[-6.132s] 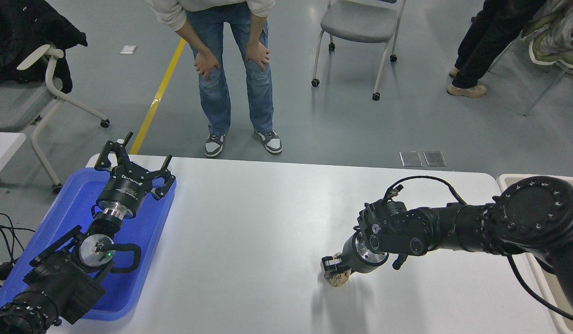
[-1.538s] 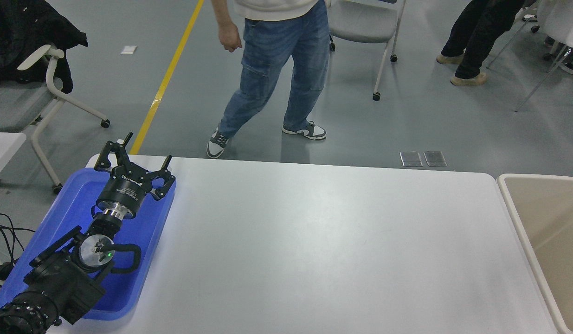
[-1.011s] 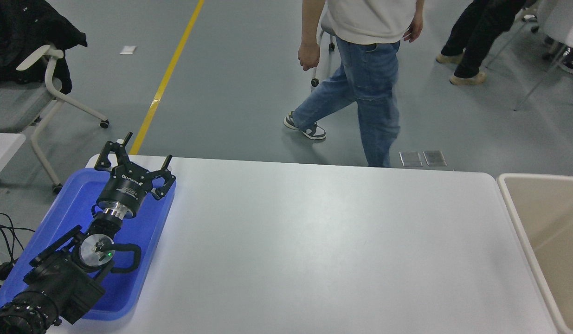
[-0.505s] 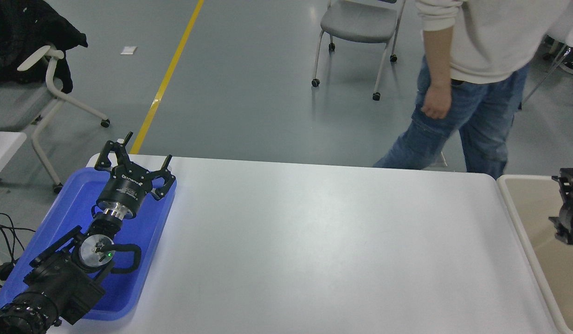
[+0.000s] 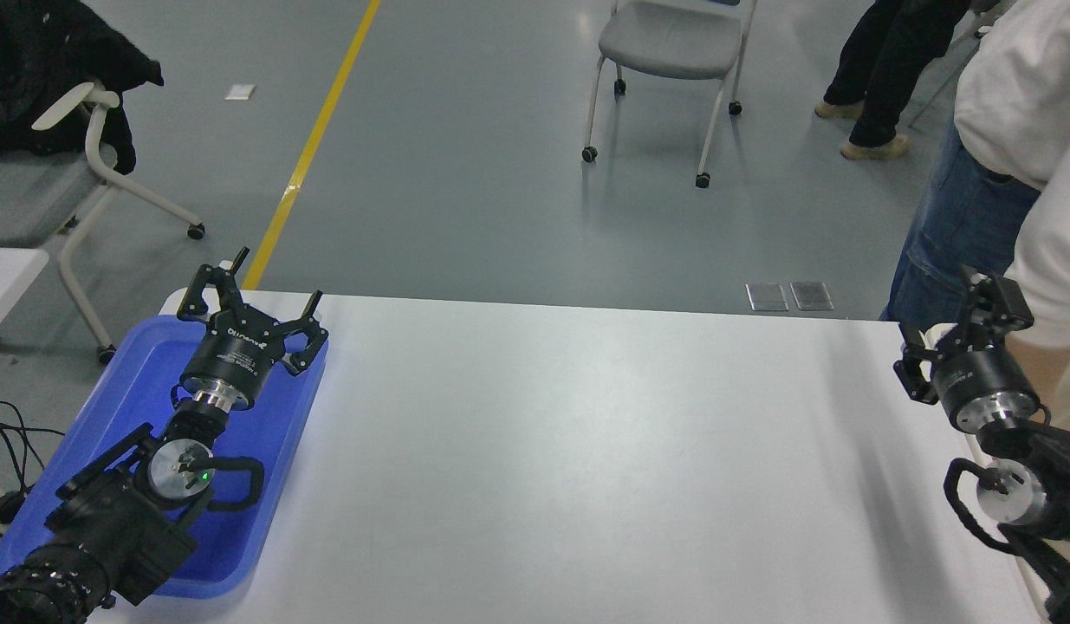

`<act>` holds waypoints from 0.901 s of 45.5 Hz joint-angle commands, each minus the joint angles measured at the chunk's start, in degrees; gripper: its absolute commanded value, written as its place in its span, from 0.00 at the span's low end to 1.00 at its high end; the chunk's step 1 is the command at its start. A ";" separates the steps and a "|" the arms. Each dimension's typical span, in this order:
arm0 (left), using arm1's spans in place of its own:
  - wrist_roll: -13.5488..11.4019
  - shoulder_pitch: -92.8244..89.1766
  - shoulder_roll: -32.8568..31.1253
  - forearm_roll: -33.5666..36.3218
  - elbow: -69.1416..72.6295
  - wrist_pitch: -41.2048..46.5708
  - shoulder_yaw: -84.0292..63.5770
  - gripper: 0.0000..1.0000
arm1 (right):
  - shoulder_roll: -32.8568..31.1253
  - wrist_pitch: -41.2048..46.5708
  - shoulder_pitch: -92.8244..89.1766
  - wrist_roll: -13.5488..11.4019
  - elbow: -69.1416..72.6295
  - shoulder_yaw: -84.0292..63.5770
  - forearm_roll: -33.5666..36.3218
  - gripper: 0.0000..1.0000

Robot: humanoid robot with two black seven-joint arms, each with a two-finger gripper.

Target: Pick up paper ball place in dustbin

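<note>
Right gripper (image 5: 955, 325) apparently empty, fingers apart.

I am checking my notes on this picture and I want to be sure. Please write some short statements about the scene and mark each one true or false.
1. The right gripper holds a paper ball. False: its fingers are open and hold nothing.
2. The left gripper is above the blue tray. True.
3. A paper ball lies in the middle of the white table. False: no paper ball is visible anywhere.
4. A person stands at the table's far right corner. True.
5. The grey chair stands on the table. False: it stands on the floor beyond the table.
</note>
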 commanded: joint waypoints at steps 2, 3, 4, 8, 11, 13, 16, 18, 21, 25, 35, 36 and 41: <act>0.00 -0.09 0.00 0.00 0.00 0.00 0.00 1.00 | 5.94 -2.74 -1.51 3.61 4.58 1.32 0.17 1.00; 0.00 0.00 0.00 0.00 0.00 0.00 0.00 1.00 | 5.94 -3.79 -1.60 3.60 4.93 1.32 0.00 1.00; 0.00 0.00 0.00 0.00 0.00 0.00 0.00 1.00 | 5.94 -4.58 -1.60 3.69 5.11 1.32 -0.18 1.00; 0.00 0.00 0.00 0.00 0.00 0.00 0.00 1.00 | 5.94 -6.52 -1.60 3.69 5.20 1.32 -0.18 1.00; 0.00 0.00 0.00 0.00 0.00 0.00 0.00 1.00 | 5.94 -6.44 -1.51 3.78 5.02 1.32 -0.18 1.00; 0.00 0.00 0.00 0.00 0.00 0.00 0.00 1.00 | 5.85 -6.44 -1.34 3.78 4.67 1.24 -0.27 1.00; 0.00 -0.09 0.00 0.00 0.00 0.00 0.00 1.00 | 5.67 -6.44 -1.34 3.87 4.58 0.89 -0.62 1.00; 0.00 0.00 0.00 0.00 0.00 0.00 0.00 1.00 | 5.67 -6.35 -1.34 3.87 4.50 0.62 -0.79 1.00; 0.00 0.00 0.00 0.00 0.00 0.00 0.00 1.00 | 5.50 -6.35 -1.42 3.96 4.41 0.62 -0.71 1.00; 0.00 0.00 0.00 0.00 0.00 0.00 0.00 1.00 | 5.32 -6.35 -1.34 3.87 4.14 0.71 -0.71 1.00; 0.00 -0.09 0.00 0.00 0.00 0.00 0.00 1.00 | 4.53 -6.53 -1.34 3.87 3.71 0.80 -0.71 1.00; 0.00 -0.09 0.00 0.00 0.00 0.00 0.00 1.00 | 4.53 -6.53 -1.34 3.87 3.53 0.88 -0.71 1.00; 0.00 -0.09 0.00 -0.08 0.00 0.00 0.00 1.00 | 4.53 -6.53 -1.42 3.87 3.09 0.97 -0.71 1.00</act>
